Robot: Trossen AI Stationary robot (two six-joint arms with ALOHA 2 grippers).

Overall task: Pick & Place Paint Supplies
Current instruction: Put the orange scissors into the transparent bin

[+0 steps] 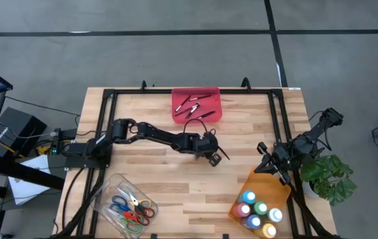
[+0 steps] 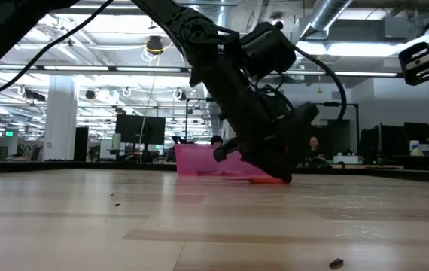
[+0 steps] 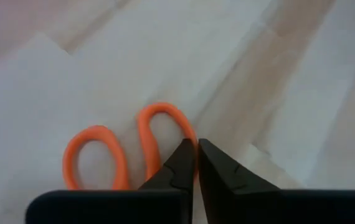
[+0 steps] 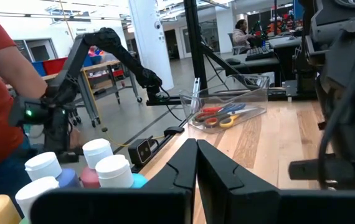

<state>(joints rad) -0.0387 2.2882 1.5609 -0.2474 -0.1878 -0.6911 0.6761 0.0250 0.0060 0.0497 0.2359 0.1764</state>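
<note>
A pair of orange-handled scissors (image 3: 141,134) lies flat on the wooden table near its middle. My left gripper (image 3: 196,149) slants down onto it and is shut on one handle loop; in the high view the gripper (image 1: 214,157) covers the scissors. In the low view an orange bit (image 2: 263,180) shows at the table under the fingers. My right gripper (image 4: 196,148) waits shut above the far end of the orange tray (image 1: 266,180) at the table's right, touching nothing. My left gripper pinches the outer rim of one handle loop (image 3: 190,133) between its two fingertips. The fingers slant down from the table's left side. The other loop (image 3: 93,134) is free, and the scissors still rest on the table; the blades are hidden behind the gripper.
A red tray (image 1: 176,114) with thin dark brushes (image 1: 193,102) stands at the far edge. A clear tray (image 1: 108,188) holding more scissors (image 1: 130,207) sits near left. Paint bottles (image 1: 255,210) stand in the orange tray near right. A plant (image 1: 331,174) stands off the right edge.
</note>
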